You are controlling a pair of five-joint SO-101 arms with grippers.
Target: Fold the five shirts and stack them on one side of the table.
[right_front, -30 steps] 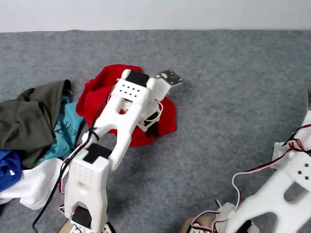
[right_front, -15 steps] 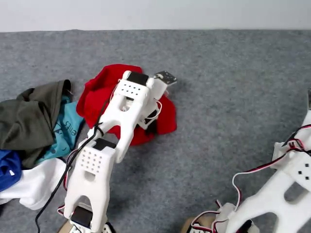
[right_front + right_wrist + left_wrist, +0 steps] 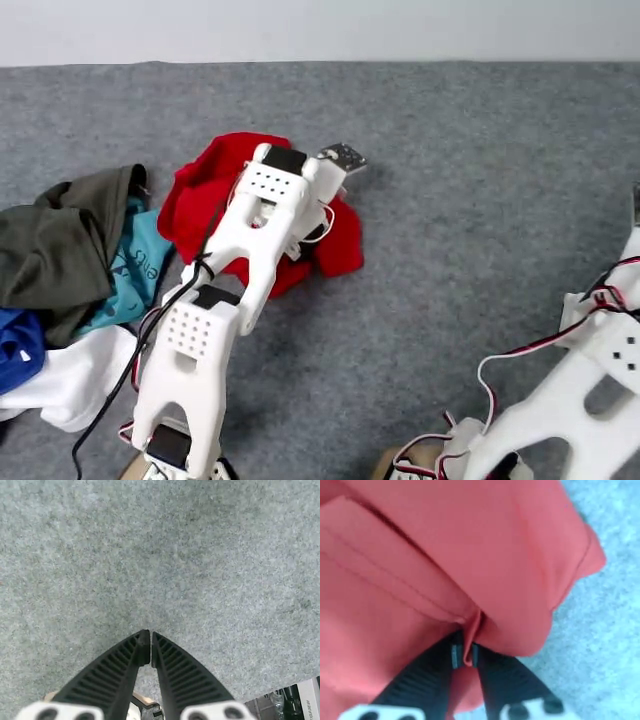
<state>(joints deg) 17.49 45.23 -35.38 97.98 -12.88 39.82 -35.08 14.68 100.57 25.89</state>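
At mid-table, on grey felt surface [image 3: 480, 180]: crumpled red cotton shirt [image 3: 345, 245], fold pinched tight in left gripper [image 3: 464, 652]. Right gripper [image 3: 150, 647] closed, empty, over bare felt. Best: lift slowly, drag clear of heaped olive, teal, blue, white shirts [image 3: 60, 250] nearby, spread flat before folding.

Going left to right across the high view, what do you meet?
dark green shirt → teal shirt → red shirt → bare grey mat → right arm
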